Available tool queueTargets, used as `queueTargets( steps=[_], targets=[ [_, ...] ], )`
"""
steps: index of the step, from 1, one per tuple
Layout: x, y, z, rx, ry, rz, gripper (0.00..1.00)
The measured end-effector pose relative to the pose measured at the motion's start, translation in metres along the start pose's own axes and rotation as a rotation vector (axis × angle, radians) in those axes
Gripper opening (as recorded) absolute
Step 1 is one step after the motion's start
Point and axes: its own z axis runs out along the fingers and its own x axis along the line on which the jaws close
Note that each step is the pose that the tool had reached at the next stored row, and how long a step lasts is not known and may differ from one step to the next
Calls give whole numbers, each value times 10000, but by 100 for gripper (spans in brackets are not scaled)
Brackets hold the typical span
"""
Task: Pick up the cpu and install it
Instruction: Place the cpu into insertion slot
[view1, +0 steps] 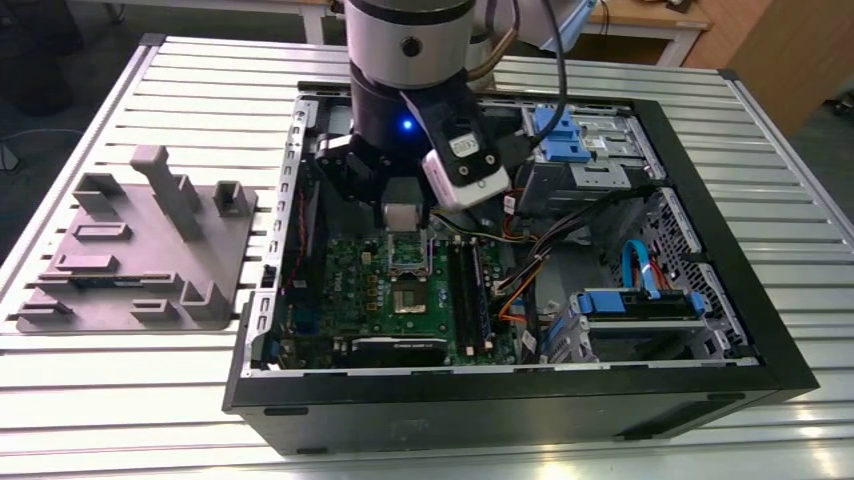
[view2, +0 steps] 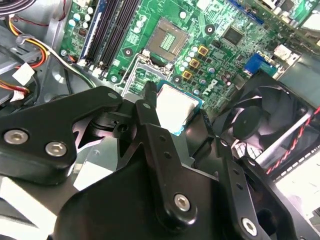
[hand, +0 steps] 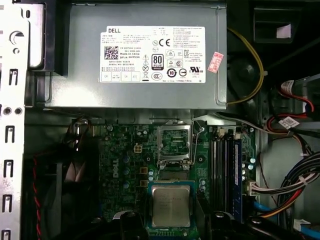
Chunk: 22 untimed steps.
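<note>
At the exterior view's left, 1 grey moulded plastic tray (view1: 127, 260) lies on the slatted metal table (view1: 200, 80). Just beside it stands 1 open black computer case (view1: 534, 400). On the case floor lies 1 green circuit board (view1: 400, 310) with 1 silvery rectangular socket frame (hand: 175, 142), its socket bare.

My gripper (view1: 400, 215) hangs over the board's far part. My 2 black fingers (view2: 150, 107) pinch 1 small flat square cpu with a pale silver-grey metal top (hand: 171, 205) by opposite edges. The cpu hangs above the board just beside the socket, not in it.

On the cpu's side of the socket sits 1 big grey labelled metal box (hand: 145, 55). 1 black fan (view2: 255, 120) stands by the board.

My arm hides part of the case's far edge in the exterior view. The cpu's underside is hidden, and my fingertips are cut off in the first wrist view.
</note>
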Motion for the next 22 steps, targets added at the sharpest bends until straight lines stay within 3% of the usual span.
queueTargets(
  steps=[10, 22],
  targets=[
    [4, -65, 156, 0, 0, -5, 47],
    [4, -67, 174, 0, 0, -14, 47]
  ],
)
